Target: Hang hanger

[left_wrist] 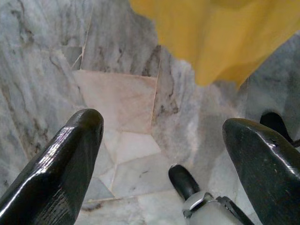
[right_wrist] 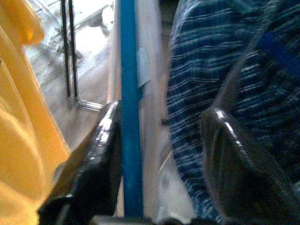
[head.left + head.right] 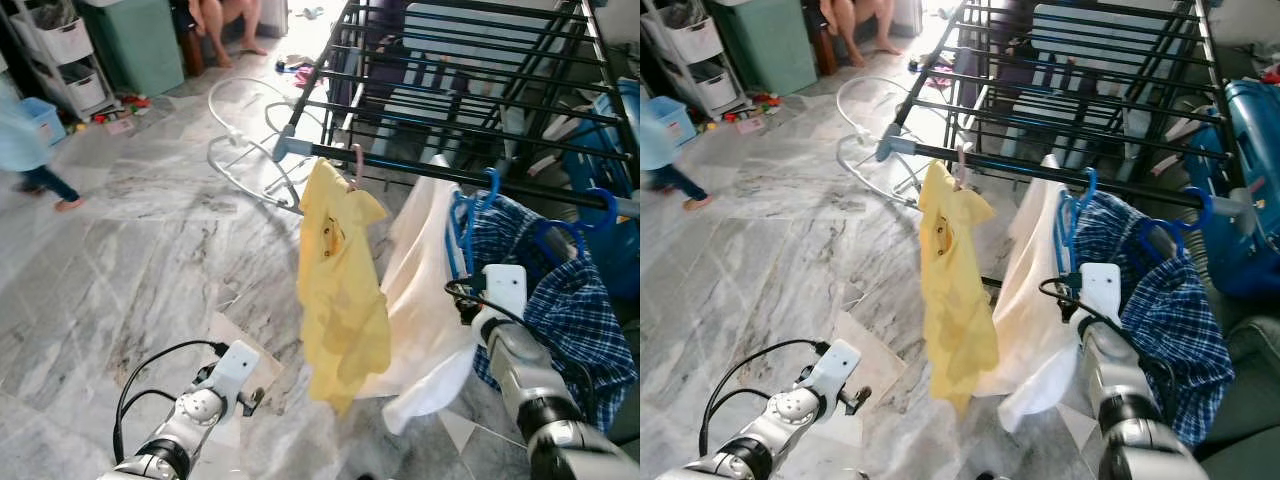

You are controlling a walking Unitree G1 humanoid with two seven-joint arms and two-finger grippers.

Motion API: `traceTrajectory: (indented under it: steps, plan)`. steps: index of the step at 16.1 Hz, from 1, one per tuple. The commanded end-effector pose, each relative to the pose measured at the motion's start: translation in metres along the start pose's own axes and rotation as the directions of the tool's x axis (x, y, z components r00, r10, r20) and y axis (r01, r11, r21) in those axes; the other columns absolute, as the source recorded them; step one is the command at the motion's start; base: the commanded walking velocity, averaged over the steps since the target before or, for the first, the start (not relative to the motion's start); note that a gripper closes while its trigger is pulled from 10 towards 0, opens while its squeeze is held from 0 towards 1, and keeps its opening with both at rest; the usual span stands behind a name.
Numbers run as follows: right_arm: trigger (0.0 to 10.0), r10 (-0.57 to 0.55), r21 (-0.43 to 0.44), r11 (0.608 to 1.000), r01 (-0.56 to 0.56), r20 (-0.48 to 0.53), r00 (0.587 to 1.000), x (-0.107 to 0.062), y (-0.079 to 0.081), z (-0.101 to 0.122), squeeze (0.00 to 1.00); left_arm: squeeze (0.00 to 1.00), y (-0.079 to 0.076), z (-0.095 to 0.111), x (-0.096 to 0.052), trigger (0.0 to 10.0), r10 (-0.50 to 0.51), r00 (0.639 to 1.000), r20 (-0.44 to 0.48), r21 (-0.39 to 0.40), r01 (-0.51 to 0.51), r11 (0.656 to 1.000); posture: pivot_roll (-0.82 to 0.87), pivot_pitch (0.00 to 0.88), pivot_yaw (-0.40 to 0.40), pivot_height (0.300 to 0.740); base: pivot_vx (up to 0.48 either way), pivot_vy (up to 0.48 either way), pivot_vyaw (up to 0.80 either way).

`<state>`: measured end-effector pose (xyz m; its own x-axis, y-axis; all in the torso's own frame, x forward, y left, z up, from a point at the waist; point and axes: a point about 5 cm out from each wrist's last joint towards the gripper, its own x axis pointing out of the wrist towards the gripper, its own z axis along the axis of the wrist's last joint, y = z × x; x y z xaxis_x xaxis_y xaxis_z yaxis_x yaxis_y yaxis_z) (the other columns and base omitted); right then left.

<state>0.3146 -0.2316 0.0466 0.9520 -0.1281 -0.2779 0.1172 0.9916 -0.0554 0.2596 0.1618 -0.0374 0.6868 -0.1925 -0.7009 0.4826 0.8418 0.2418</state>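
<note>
The right gripper (image 2: 159, 159) is raised at the rack (image 3: 470, 90), fingers (image 2: 89, 173) spread. The blue hanger (image 2: 129, 93) carrying a white cloth (image 3: 425, 290) runs between them, touching the inner face of one finger, and hooks on the rack's front rail. A plaid shirt (image 3: 565, 300) lies against the other finger; a yellow shirt (image 3: 340, 290) hangs beyond the first. The left gripper (image 1: 164, 154) hangs low over the floor (image 3: 130, 240), fingers spread, holding nothing.

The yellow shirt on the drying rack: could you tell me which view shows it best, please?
The left eye view shows the whole yellow shirt hanging from the rail; the right eye view matches it. Both wrist views catch just an edge of its fabric.
</note>
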Motion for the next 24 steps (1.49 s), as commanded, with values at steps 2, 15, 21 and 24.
traceTrajectory:
  steps: [2,15,21,24]
  plan:
    - [10.0,-0.039,0.035,0.999,0.038,0.018,0.999,-0.011,-0.001,-0.013,1.00,0.00,-0.004,0.009,0.003,10.0,-0.011,1.000,0.007,0.017,0.011,1.000,0.12,0.037,-0.018,0.740,0.000,0.000,0.00]
    - [10.0,-0.045,0.282,0.947,0.154,-0.357,0.933,-0.096,0.037,-0.143,1.00,0.00,-0.009,0.006,0.005,10.0,0.114,0.992,-0.050,0.063,-0.111,0.992,0.07,0.000,-0.052,0.740,0.000,0.000,0.00]
    - [10.0,0.044,0.305,0.941,0.146,-0.538,0.842,-0.108,0.048,-0.168,1.00,0.00,-0.019,0.001,0.006,10.0,0.065,0.994,-0.089,-0.027,-0.068,0.997,0.07,0.000,-0.058,0.740,0.000,0.000,0.00]
    - [10.0,0.059,0.275,0.955,0.114,-0.550,0.833,-0.107,0.045,-0.169,0.64,0.00,-0.021,0.000,0.006,10.0,0.067,0.992,-0.105,-0.048,-0.073,0.996,0.08,0.000,-0.058,0.740,0.000,0.000,0.00]
